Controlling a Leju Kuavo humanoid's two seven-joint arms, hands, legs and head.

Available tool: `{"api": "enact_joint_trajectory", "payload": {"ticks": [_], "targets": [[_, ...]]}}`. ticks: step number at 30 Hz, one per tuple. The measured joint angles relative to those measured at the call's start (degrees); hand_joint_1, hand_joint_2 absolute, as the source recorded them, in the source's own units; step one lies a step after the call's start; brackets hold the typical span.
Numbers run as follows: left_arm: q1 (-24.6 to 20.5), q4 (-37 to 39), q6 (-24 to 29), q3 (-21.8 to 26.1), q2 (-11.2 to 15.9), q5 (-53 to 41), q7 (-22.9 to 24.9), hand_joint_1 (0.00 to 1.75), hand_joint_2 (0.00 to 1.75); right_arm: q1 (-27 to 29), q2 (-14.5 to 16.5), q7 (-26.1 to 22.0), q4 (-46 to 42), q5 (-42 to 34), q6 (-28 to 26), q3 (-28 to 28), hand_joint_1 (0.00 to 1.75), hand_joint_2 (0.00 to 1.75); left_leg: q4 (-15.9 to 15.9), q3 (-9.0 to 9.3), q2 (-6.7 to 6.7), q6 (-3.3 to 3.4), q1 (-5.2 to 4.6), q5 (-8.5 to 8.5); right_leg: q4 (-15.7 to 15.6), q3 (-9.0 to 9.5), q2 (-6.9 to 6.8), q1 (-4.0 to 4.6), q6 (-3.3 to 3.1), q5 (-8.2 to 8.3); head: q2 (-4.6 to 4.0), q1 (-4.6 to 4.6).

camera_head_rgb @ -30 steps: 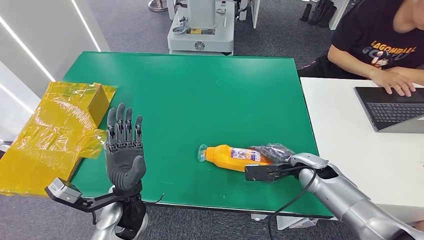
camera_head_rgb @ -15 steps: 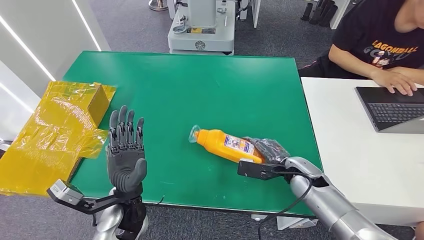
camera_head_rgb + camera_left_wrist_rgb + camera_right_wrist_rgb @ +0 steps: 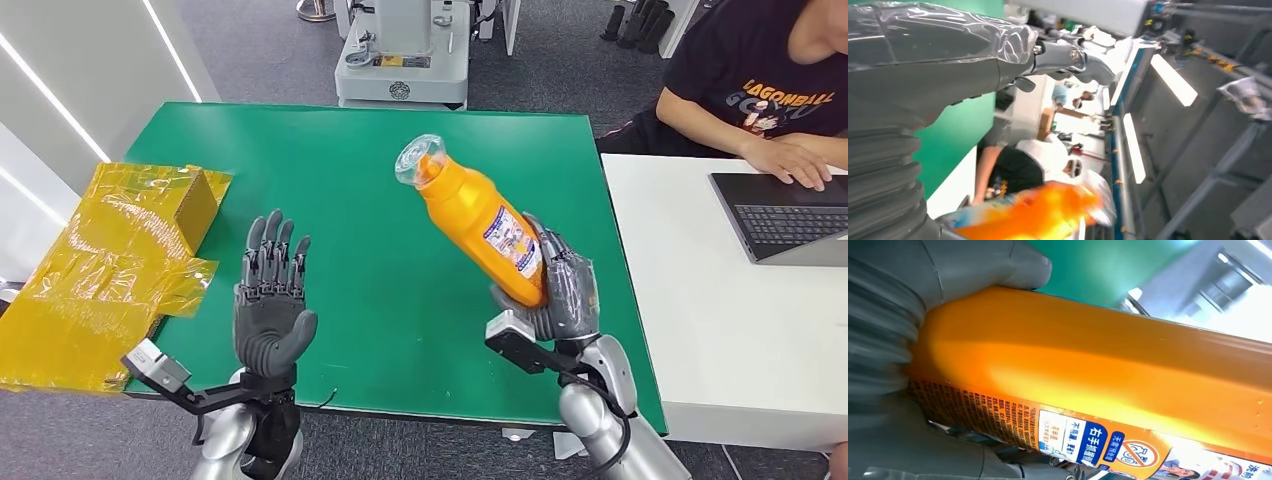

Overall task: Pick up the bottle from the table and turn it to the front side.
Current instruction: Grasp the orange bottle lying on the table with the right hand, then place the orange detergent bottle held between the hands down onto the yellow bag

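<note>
Since a second ago: your right robot hand is no longer lying low over the counter with the bottle flat on it. It is now holding the orange bottle up in the air, clear of the green surface, tilted with its neck leaning away from the robot and toward its left. The fingers are wrapping around the lower body of the bottle, near the base. Your left robot hand is sitting a little further right than before, palm up, fingers spread apart and pointing away, holding nothing.

Contents: the bottle's own wall is opaque orange, neck included, and is hiding them; the neck end is looking clear and glossy. Whether it is capped you cannot tell.

Materials and shapes: the bottle is smooth, rounded plastic with a printed label wrapping the lower half, blue and white panels with small print. In the left wrist view it is appearing as a blurred orange streak. The counter top is a flat, matte green mat. The yellow crinkled plastic wrap is lying off the counter's left edge with a yellow box in it. A person in a dark shirt is sitting at the white desk, one hand on a laptop.
</note>
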Motion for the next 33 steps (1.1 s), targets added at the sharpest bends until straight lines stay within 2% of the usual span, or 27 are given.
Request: {"api": "enact_joint_trajectory", "payload": {"ticks": [3,7,18,33], "targets": [[-1.5,2.0,-0.2,-0.9,-0.1,0.6,2.5,0.0,1.75,1.6,0.6,-2.3,-1.7,-0.9,-2.4,-0.3,1.75,1.75,0.0,-0.01,0.0,0.0,0.0,0.0,0.0,0.0,-0.01,0.0,0.0,0.0,0.0,0.01],[-3.6,4.7,-1.6,-2.5,-0.1,1.7,3.6,0.0,1.75,2.7,1.1,-2.8,-2.8,-1.2,-2.4,-0.3,1.75,1.75,0.0,-0.01,0.04,0.0,0.0,0.0,0.0,-0.01,0.03,0.0,0.0,0.01,0.0,0.0],[-7.9,7.7,-3.2,-5.2,-0.2,1.8,4.5,0.0,1.75,1.4,2.3,0.0,-2.0,-2.1,13.3,3.0,1.75,1.75,0.0,-0.02,0.04,-0.01,0.01,0.0,0.0,-0.02,0.02,0.0,-0.01,0.0,0.0,0.01],[-9.6,9.7,-3.6,-5.5,-0.5,1.7,4.4,0.0,1.75,-0.1,4.5,-4.0,-0.5,-0.7,20.6,4.0,1.75,1.75,0.0,-0.02,0.04,-0.01,0.01,0.01,0.0,-0.03,0.02,0.01,-0.01,0.0,0.0,0.0]]}}
